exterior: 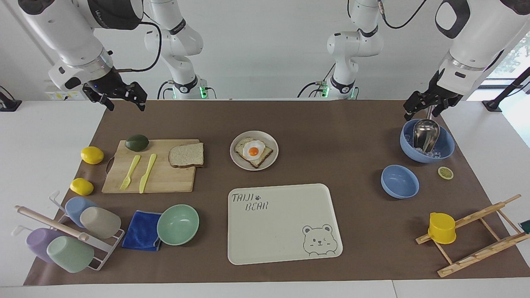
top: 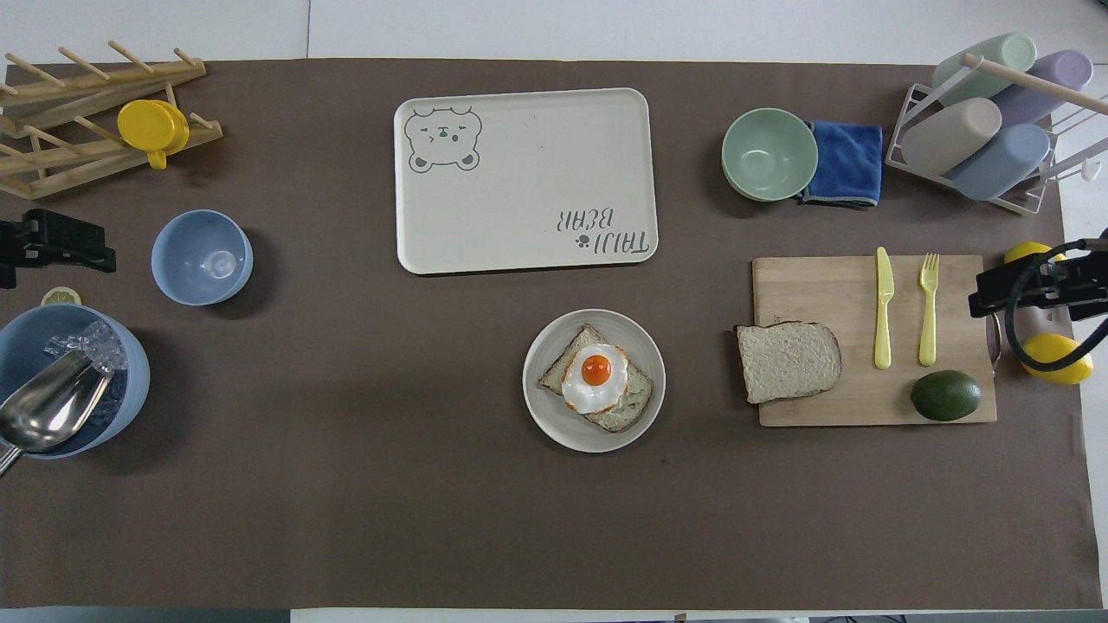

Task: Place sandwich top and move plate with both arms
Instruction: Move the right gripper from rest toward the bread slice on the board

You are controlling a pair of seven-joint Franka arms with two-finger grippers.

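**Both grippers raised at the table's ends, bread slice still on the board**

The right gripper (exterior: 120,98) hangs in the air over the table edge at the right arm's end, fingers spread apart and holding nothing. Below it and toward the table's middle lies the wooden cutting board (exterior: 165,179). The sandwich top (exterior: 186,155) rests flat on the board's corner closest to the plate, overhanging the edge slightly. An avocado (exterior: 137,142), a yellow fork (exterior: 130,172) and a yellow knife (exterior: 147,173) share the board.

The plate (exterior: 267,142) sits beside the board, toward the table's centre, carrying the toast with fried egg (exterior: 253,151).

The left gripper (exterior: 426,103) hangs empty above the large blue bowl (exterior: 447,145) with its metal scoop (exterior: 425,134); its fingers are apart.

Farther from the robots than the plate lies the cream tray (exterior: 285,231), printed "TAIJI BEAR" with a bear drawing.
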